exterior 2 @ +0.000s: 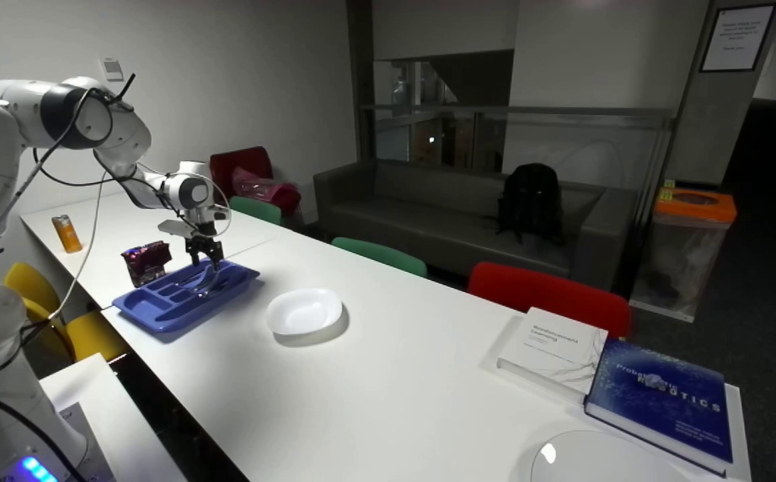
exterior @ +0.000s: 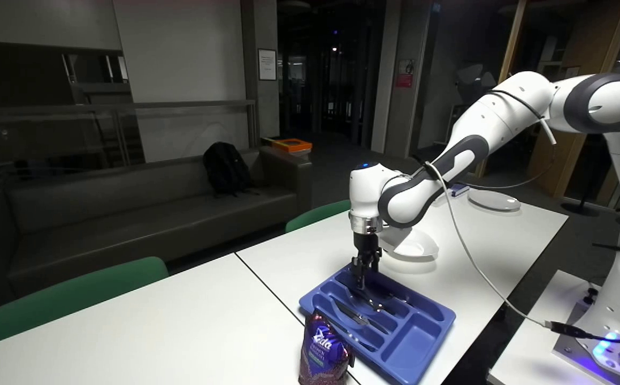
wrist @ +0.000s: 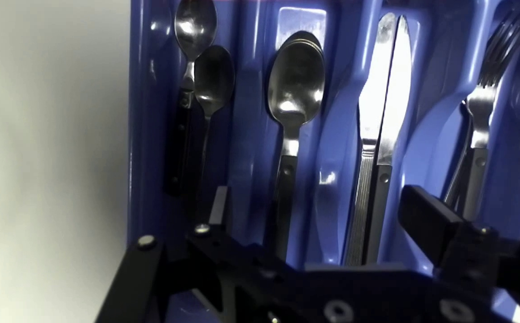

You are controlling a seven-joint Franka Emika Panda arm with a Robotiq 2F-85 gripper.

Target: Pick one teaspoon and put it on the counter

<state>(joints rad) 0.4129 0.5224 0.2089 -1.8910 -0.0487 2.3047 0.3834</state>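
Two teaspoons lie in the leftmost compartment of the blue tray (wrist: pixel 244 98) in the wrist view: one with a black handle (wrist: pixel 195 27), and a darker one (wrist: pixel 215 78) beside it, overlapping at the neck. My gripper (wrist: pixel 316 202) is open and empty above the tray, its fingers spread over the handles of larger spoons and knives. The left finger is near the teaspoons' handle ends, which are in shadow. In both exterior views the gripper (exterior: pixel 364 278) (exterior 2: pixel 207 260) points down over the tray's far part. The white counter (exterior: pixel 181 331) (exterior 2: pixel 394 402) lies under the tray.
Larger spoons (wrist: pixel 295 85), knives (wrist: pixel 385 94) and forks (wrist: pixel 484 98) fill neighbouring compartments. A purple packet (exterior: pixel 323 353) stands against the tray. A white bowl (exterior 2: pixel 304 311) is beside it. Books (exterior 2: pixel 659 402), a plate (exterior 2: pixel 602 462) and an orange can (exterior 2: pixel 66 233) stand farther off.
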